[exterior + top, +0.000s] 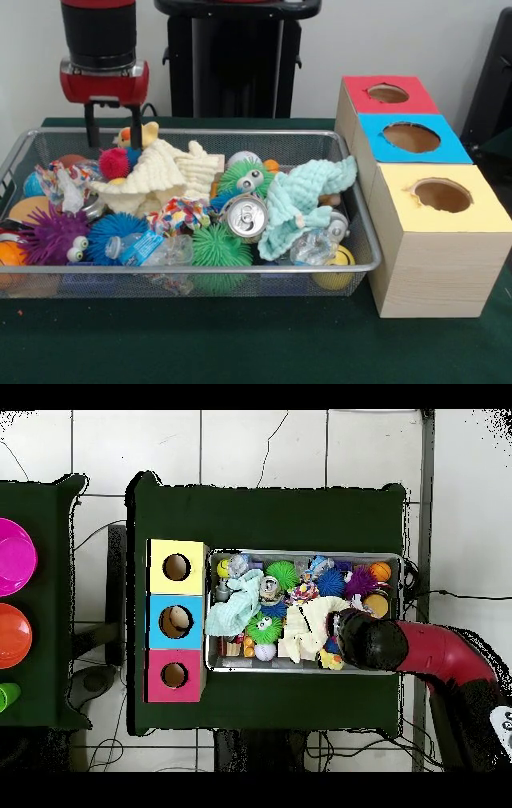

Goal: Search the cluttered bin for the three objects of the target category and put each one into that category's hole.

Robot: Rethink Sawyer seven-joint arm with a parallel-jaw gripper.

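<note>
Front view: gripper [114, 128] hangs with jaws apart and empty, the yellow plush animal [138, 134] just behind its fingers in the cluttered bin [200, 134]

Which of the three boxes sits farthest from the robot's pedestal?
The yellow-topped box, last in the row; the blue-topped box is the middle one and the red-topped box stands nearest the pedestal.

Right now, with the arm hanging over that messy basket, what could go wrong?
1. The open end effector is just above a yellow plush at the basket's far edge, with a red spiky ball and cream cloth pressed close; it might grab those instead.
2. The red hole is across the basket, so a loosely held toy could drop on the way.
</note>
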